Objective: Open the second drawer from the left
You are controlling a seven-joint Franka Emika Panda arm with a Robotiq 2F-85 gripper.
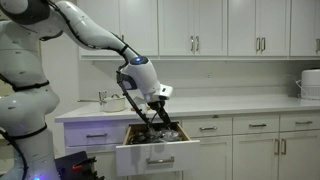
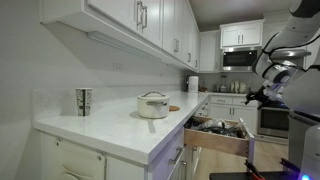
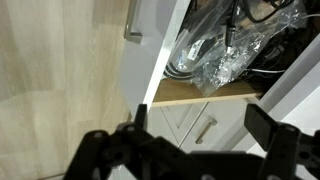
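The second drawer from the left (image 1: 155, 157) is a white drawer with a short silver bar handle. It stands pulled well out of the cabinet row in both exterior views, its wooden side showing (image 2: 216, 140). It holds dark cables wrapped in clear plastic (image 3: 225, 45). My gripper (image 1: 160, 110) hangs higher up, out in front of the open drawer, also in an exterior view (image 2: 253, 98). In the wrist view my gripper (image 3: 205, 125) has its two fingers wide apart with nothing between them. The drawer front with its handle (image 3: 135, 25) runs along the left of the contents.
A white cabinet door with a bar handle (image 3: 205, 130) lies below the drawer. A pot (image 2: 152, 105) and a cup (image 2: 84, 100) stand on the white counter. Closed drawers (image 1: 208, 128) continue along the row.
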